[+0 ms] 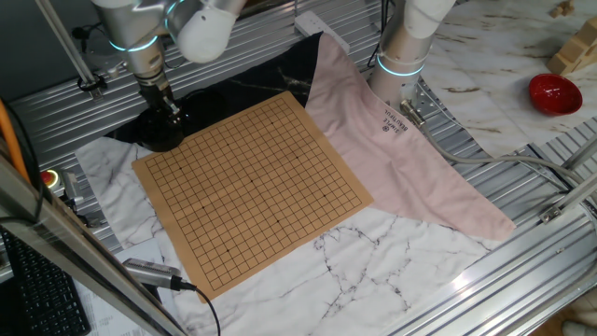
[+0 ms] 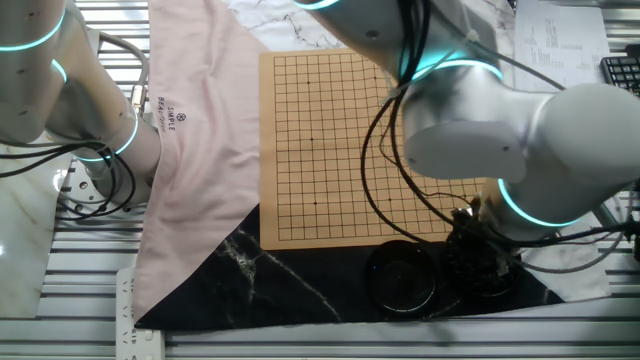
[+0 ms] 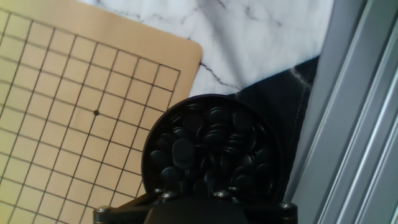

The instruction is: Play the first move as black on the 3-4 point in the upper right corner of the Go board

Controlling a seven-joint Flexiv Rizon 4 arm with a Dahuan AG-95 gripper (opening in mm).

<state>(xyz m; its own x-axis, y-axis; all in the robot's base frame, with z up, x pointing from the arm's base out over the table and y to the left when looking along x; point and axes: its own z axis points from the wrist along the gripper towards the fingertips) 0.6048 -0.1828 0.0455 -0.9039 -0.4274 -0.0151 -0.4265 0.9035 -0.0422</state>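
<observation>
- Stones [image 3: 208,146], glossy black and round, fill a dark round bowl [image 3: 149,163] in the hand view; they lie heaped and overlapping, so I can't single out one as the stone to be played.
- Each stone is a small lens-like disc with no long axis and no facing that I can make out; most lie flat or slightly tilted in the heap.
- The bowl sits on a black marbled cloth [image 1: 233,89] just off one corner of the Go board [image 1: 256,191], near the far left corner of the counter [image 1: 410,266] in one fixed view.
- The board is a tan square with thin black grid lines and printed dots, lying flat and roughly parallel to the counter's edges; I see no stone on its grid.
- The end effector [image 1: 168,107] hangs over the bowl at that far left corner; I cannot tell whether its fingers are apart or together, since the hand view shows only its dark base.
- A pink cloth [image 1: 392,159] lies along the board's far right side, with white marbled cloth [image 1: 373,257] toward the near edge.
- A second bowl [image 2: 400,278], dark and round, sits beside the board's edge in the other fixed view.
</observation>
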